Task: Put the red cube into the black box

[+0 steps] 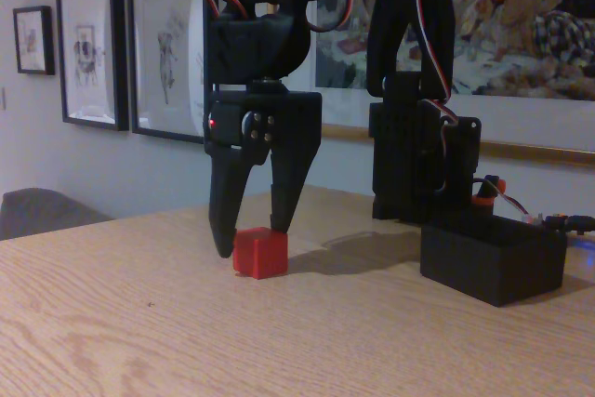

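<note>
The red cube (259, 253) rests on the wooden table (139, 323), left of centre in the fixed view. My black gripper (251, 241) reaches down over it with its fingers spread in a V. The left fingertip (222, 246) is down beside the cube's left face, close to the tabletop. The right fingertip (279, 223) ends at the cube's upper right edge, seemingly just behind it. The jaws stand open around the cube, and the cube still sits flat on the table. The black box (493, 262), low and open-topped, stands to the right near the arm's base.
The tall black arm base (418, 155) stands behind the box, with wires (507, 197) trailing to the right. Framed pictures (93, 53) hang on the wall behind. A grey chair back (42, 211) shows at the left edge. Bare table lies in front.
</note>
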Available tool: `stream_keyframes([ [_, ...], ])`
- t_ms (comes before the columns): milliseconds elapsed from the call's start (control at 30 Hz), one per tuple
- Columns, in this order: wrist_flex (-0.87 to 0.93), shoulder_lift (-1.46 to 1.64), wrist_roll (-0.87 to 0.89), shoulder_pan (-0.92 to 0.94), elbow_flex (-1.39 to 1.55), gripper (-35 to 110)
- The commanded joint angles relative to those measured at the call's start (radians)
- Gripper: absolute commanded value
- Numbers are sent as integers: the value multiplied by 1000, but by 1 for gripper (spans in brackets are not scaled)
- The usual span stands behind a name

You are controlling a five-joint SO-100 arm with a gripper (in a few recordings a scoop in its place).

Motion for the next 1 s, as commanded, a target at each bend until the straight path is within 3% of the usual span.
stream_keyframes([
  [0, 0, 11, -5, 12, -6, 19],
  [533, 40, 34, -5, 35, -29, 10],
  [767, 318, 256, 95, 107, -155, 9],
  [967, 506, 417, 235, 287, -235, 9],
])
